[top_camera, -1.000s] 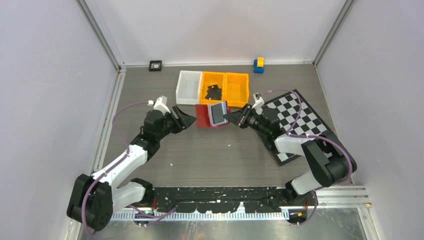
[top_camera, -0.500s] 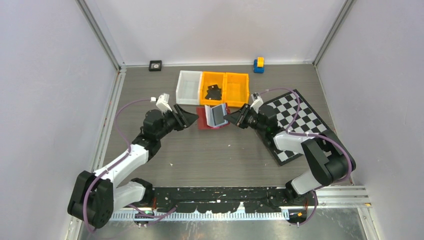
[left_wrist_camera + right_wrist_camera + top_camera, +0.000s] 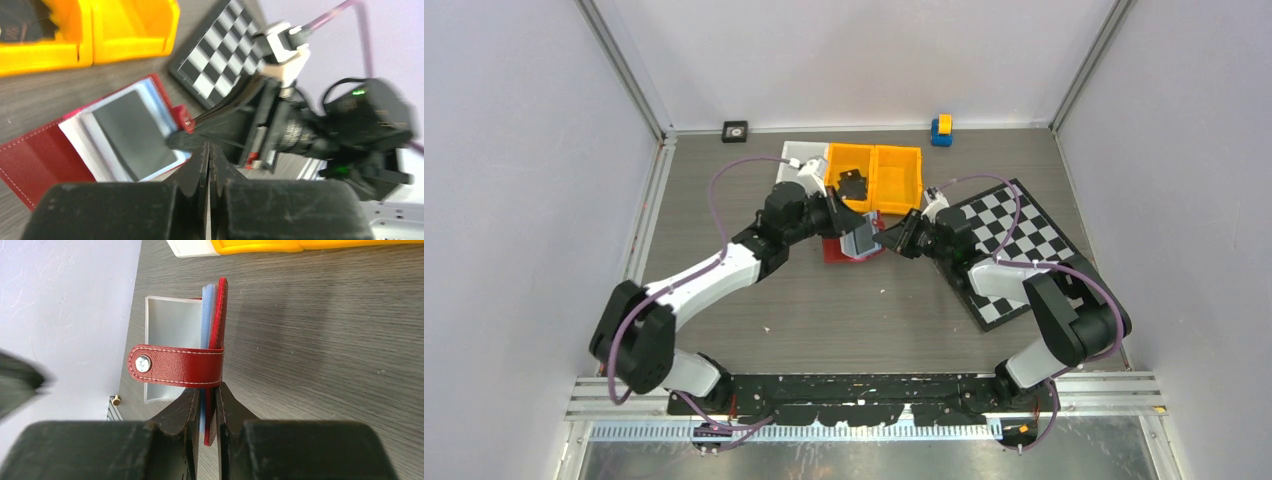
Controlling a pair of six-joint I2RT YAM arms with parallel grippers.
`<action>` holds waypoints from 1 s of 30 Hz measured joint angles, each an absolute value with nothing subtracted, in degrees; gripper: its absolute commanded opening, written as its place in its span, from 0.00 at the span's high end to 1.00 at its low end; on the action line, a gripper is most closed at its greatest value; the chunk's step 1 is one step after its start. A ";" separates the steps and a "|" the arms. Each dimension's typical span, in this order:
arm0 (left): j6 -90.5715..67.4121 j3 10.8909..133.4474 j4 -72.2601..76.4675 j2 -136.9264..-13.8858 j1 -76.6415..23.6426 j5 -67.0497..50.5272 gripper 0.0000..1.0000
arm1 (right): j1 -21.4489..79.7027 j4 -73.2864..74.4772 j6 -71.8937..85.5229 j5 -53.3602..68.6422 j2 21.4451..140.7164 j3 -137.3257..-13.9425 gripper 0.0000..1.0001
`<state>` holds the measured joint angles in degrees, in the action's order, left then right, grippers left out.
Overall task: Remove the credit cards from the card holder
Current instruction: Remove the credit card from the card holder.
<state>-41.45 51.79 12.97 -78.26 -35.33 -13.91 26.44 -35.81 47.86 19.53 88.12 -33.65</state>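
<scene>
Red card holder (image 3: 175,365) sat clamped in my right gripper (image 3: 205,392), sleeves (image 3: 75,132) opening left toward my clenched left gripper (image 3: 208,146).

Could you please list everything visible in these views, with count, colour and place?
card holder: one, red, open at table centre
card: one showing, dark grey, inside the holder's clear sleeve
orange bins: two, far centre
white bin: one, left of the orange bins
black pieces: a few, in the left orange bin
chequered board: one, black-and-white, right side
small block: one, blue-and-yellow, far edge
small square: one, black, far left
left gripper: shut, at the holder
right gripper: pinching the holder's cover
</scene>
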 measured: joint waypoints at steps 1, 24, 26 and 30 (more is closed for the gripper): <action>-41.43 51.94 12.91 -79.99 -35.11 -14.48 1.00 | 26.48 -35.81 47.70 19.53 88.12 -33.65 1.00; -56.93 43.88 27.40 -95.04 -23.55 -31.42 0.83 | 26.50 -40.27 48.64 22.13 84.60 -32.56 0.99; -57.95 43.86 29.50 -95.02 -23.57 -32.73 0.81 | 26.50 -41.01 49.10 22.63 84.38 -32.34 1.00; -59.48 43.79 32.21 -95.02 -23.51 -34.24 0.78 | 26.20 -42.89 50.41 23.57 84.36 -32.25 1.00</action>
